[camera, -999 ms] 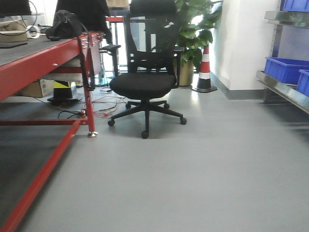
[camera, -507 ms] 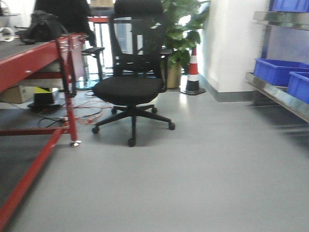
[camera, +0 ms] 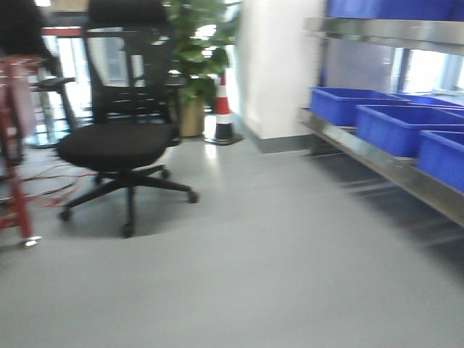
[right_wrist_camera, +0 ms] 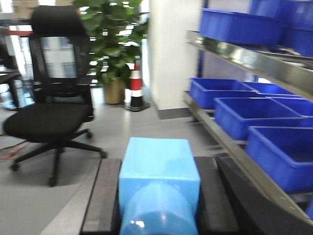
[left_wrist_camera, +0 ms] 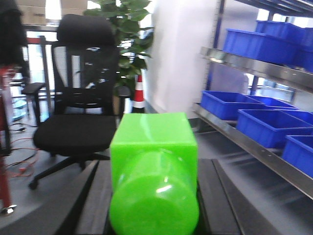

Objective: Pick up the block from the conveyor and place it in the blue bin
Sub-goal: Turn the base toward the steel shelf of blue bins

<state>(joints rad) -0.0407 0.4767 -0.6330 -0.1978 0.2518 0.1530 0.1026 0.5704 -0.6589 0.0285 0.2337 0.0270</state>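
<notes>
The light blue plastic block (right_wrist_camera: 159, 164), square-faced with a rounded front part, sits clamped between the right jaws. Open blue plastic bins (right_wrist_camera: 244, 122) line the steel shelves (right_wrist_camera: 244, 54) alongside.

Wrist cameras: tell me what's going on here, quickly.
The robot is carrying two blocks. Its left gripper is closed on a green block, and its right gripper is closed on a light blue block. Neither has been dropped off yet. Ahead, blue bins sit on a metal shelf to the right, with an office chair on the left. The front view is blurred.
</notes>
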